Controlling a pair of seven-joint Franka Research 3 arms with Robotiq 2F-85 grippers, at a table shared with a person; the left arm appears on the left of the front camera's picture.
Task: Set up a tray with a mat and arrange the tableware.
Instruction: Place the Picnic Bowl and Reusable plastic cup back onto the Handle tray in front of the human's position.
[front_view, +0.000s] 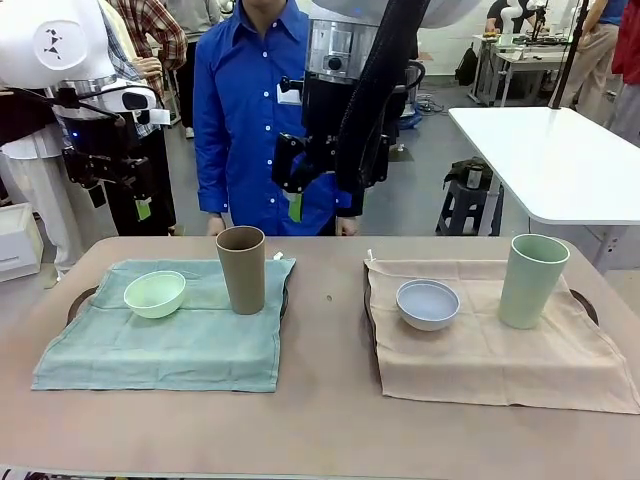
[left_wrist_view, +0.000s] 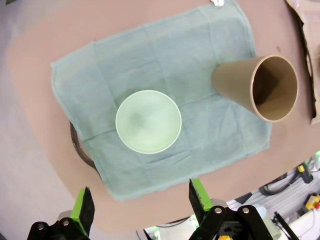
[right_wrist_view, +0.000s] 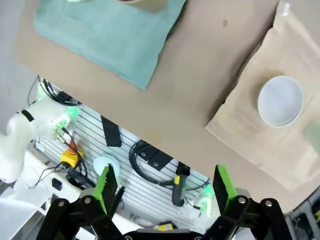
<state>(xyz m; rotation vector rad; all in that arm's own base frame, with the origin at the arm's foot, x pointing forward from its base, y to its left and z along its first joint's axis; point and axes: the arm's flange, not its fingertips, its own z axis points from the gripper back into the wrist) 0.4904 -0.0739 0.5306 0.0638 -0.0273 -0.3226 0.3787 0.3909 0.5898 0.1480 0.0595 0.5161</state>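
Note:
Two trays hold the tableware. On the left tray (front_view: 78, 301) a green mat (front_view: 170, 345) carries a mint green bowl (front_view: 155, 294) and a tan-brown cup (front_view: 241, 268). On the right tray (front_view: 586, 305) lies a beige mat (front_view: 500, 360) with a white bowl (front_view: 428, 304) and a pale green cup (front_view: 533, 280). My left gripper (front_view: 120, 203) hangs open high above the left tray's far edge. From its wrist I look down on the mint bowl (left_wrist_view: 148, 121) and tan cup (left_wrist_view: 255, 87) beyond the gripper (left_wrist_view: 140, 205). My right gripper (front_view: 318, 205) is open, raised over the table's far middle. Its wrist view (right_wrist_view: 165, 185) shows the white bowl (right_wrist_view: 280, 100).
A person in a blue shirt (front_view: 250, 110) stands at the far side, between the arms. A white table (front_view: 545, 150) stands behind on the right. Bare tabletop (front_view: 325, 350) separates the two trays.

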